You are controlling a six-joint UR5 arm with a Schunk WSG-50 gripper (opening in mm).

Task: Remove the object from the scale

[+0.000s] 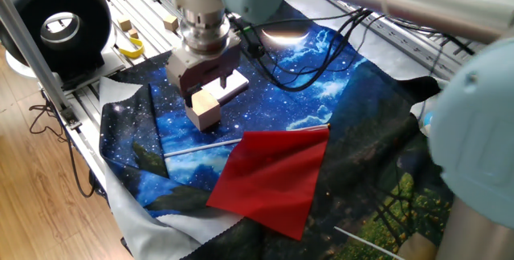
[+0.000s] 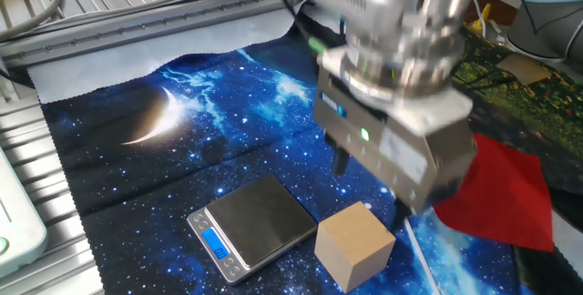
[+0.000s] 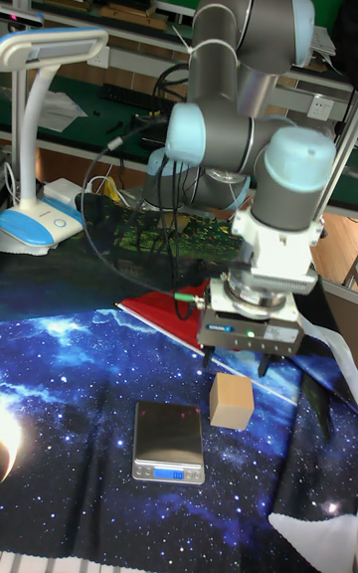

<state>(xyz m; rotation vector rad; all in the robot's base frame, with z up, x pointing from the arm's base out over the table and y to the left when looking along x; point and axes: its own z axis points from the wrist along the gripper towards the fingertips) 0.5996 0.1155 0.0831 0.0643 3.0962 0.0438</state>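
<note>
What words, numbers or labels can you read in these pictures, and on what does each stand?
"0.0": blue display of the scale, read with some doubt.
Label on the gripper body: too blurred to read.
Wooden cube: no markings.

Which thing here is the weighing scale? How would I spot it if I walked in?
Look at the starry blue cloth over the table. Just below the robot's claw, the scale lies flat beside a tan wooden cube. It is a thin square with a grey top and a small blue display.
</note>
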